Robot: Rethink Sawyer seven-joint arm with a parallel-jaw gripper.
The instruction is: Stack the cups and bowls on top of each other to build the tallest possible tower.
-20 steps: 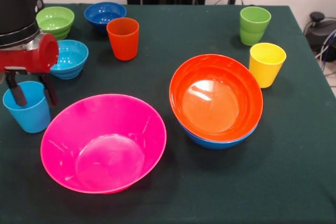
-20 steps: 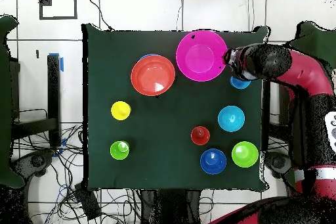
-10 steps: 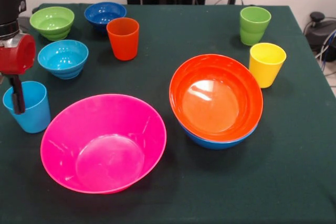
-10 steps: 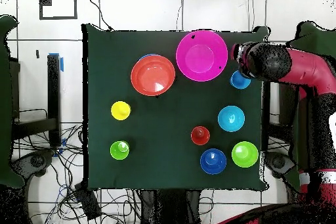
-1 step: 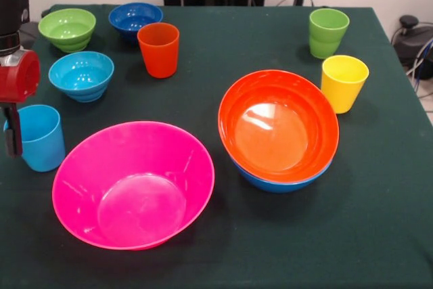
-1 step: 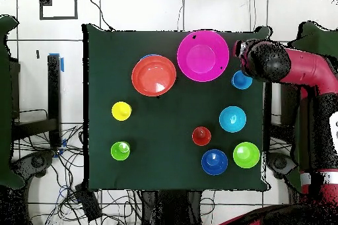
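Front view shows the big pink bowl [image 5: 133,184] sitting alone on the green table [image 5: 379,235], well apart from the fingers and not stacked on anything. Beside it, the orange bowl [image 5: 279,125] rests tilted inside the blue bowl [image 5: 277,182], whose rim peeks out below. At the picture's left edge the gripper [image 5: 11,133] hangs just beside the light blue cup [image 5: 39,137], one dark finger [image 5: 11,139] showing in front of the cup's side; I cannot tell whether the fingers are spread or closed. Beyond the finger stand the small light blue bowl [image 5: 81,75], the small green bowl [image 5: 67,28], the dark blue bowl [image 5: 135,17] and the orange cup [image 5: 159,49]. Far across the table stand the green cup [image 5: 328,32] and yellow cup [image 5: 344,82].
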